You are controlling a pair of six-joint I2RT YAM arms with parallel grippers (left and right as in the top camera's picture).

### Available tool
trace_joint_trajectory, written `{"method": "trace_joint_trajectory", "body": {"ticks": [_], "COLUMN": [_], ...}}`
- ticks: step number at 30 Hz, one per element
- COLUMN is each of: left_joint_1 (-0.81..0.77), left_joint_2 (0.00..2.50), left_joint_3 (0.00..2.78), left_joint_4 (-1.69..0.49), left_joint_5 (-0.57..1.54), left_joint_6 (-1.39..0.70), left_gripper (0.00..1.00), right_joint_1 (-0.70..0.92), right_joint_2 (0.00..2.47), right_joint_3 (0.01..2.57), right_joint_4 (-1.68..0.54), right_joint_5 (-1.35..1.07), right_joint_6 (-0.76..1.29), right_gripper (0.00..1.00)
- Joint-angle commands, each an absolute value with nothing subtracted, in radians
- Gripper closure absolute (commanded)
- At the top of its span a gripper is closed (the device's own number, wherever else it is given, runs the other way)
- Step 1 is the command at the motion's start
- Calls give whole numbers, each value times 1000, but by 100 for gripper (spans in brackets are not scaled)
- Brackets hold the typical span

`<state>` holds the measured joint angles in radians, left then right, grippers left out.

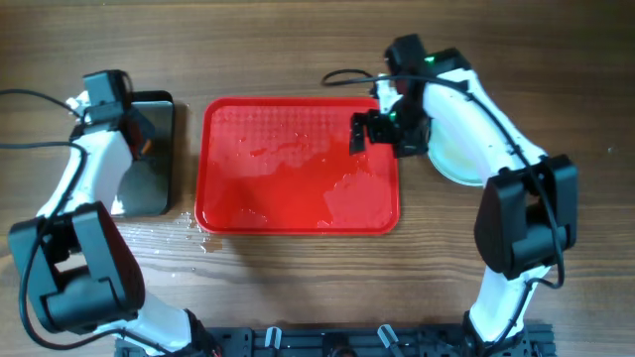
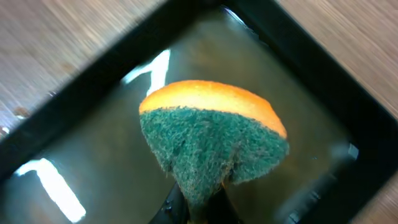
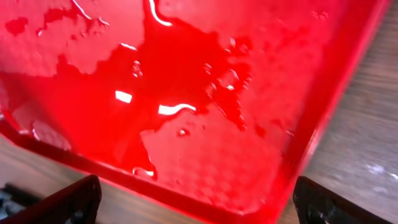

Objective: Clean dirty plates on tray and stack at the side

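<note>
The red tray (image 1: 298, 218) lies in the middle of the table, wet and with no plates on it; its wet floor fills the right wrist view (image 3: 186, 93). A pale plate stack (image 1: 458, 159) sits right of the tray, mostly hidden under my right arm. My right gripper (image 1: 365, 131) is open and empty over the tray's right edge (image 3: 196, 205). My left gripper (image 1: 141, 134) is shut on an orange and green sponge (image 2: 211, 137) above the black pan (image 2: 93, 155).
The black pan (image 1: 149, 188) stands left of the tray and holds water. Water drops lie on the wood (image 1: 189, 223) by the tray's lower left corner. Cables run along my arms.
</note>
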<state>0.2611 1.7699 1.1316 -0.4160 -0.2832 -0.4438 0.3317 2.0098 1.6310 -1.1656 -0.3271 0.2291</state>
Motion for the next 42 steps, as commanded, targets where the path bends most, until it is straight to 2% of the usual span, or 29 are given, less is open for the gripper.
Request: {"method": "trace_joint_trajectory", "body": {"ticks": [1, 2, 3, 5, 10, 12, 14, 17, 21, 24, 36, 38, 42], "left_joint_1": [316, 326, 329, 327, 326, 326, 315, 290, 287, 287, 287, 287, 287], "left_joint_2": [1804, 1807, 1806, 1804, 1567, 1328, 1151, 1019, 968, 978, 1016, 1016, 1016], "left_joint_3": [1131, 1131, 1131, 1132, 1154, 1154, 1154, 1154, 1154, 1154, 1154, 1154, 1154], "left_joint_4": [-395, -397, -395, -397, -487, -521, -612, -786, -908, -911, -910, -910, -911], "left_joint_5": [-270, -242, -194, -117, 35, 209, 345, 348, 348, 347, 348, 348, 347], "left_joint_6": [-396, -396, -396, -396, -400, -400, -400, -400, -400, -400, -400, -400, -400], "left_gripper": [73, 35, 19, 13, 16, 16, 0, 0, 0, 0, 0, 0, 0], "right_joint_1": [385, 403, 417, 435, 487, 501, 538, 611, 652, 651, 650, 611, 402], "right_joint_2": [1991, 1991, 1991, 1991, 1901, 1739, 1543, 1337, 1154, 1089, 1161, 1134, 980], "right_joint_3": [1625, 1625, 1625, 1625, 1625, 1625, 1625, 1625, 1625, 1625, 1625, 1625, 1625], "right_joint_4": [-1105, -1084, -1081, -1094, -1182, -1237, -1327, -1460, -1609, -1608, -1599, -1562, -1515], "right_joint_5": [-285, -285, -285, -285, -231, -165, -61, 33, 38, 37, 37, 37, 37], "right_joint_6": [325, 345, 353, 370, 404, 428, 450, 453, 474, 471, 472, 472, 472], "right_gripper": [0, 0, 0, 0, 0, 0, 0, 0, 0, 0, 0, 0, 0]}}
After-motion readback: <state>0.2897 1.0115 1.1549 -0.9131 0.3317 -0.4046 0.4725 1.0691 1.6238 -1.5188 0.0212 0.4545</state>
